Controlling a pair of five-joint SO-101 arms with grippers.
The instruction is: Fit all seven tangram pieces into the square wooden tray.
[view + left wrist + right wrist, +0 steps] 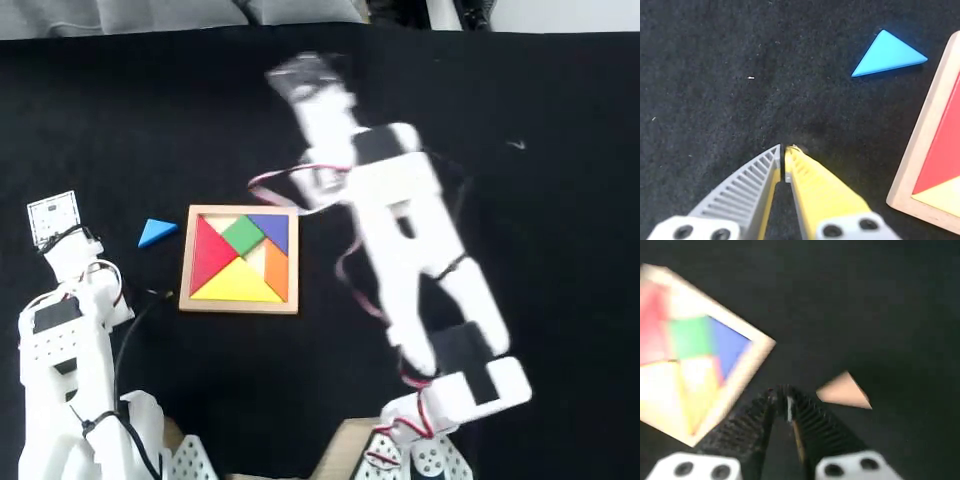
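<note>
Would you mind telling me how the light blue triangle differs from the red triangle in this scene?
The light blue triangle lies loose on the black table, just outside the wooden tray. The red triangle is seated inside the tray, along the side nearest the light blue triangle. The red triangle is clearly larger than the light blue triangle. Both are flat triangular pieces.

Both arms are white plastic shells with black motor blocks. The left arm (65,340) trails a black cable (130,340) and thin red wires. The left gripper (784,150) pairs a grey ribbed finger (745,192) with a yellow one. The right arm (410,250) carries looping red-and-white wires (350,275). The right gripper (785,396) has black ribbed fingers (747,427) on a white base with screw holes.
</note>
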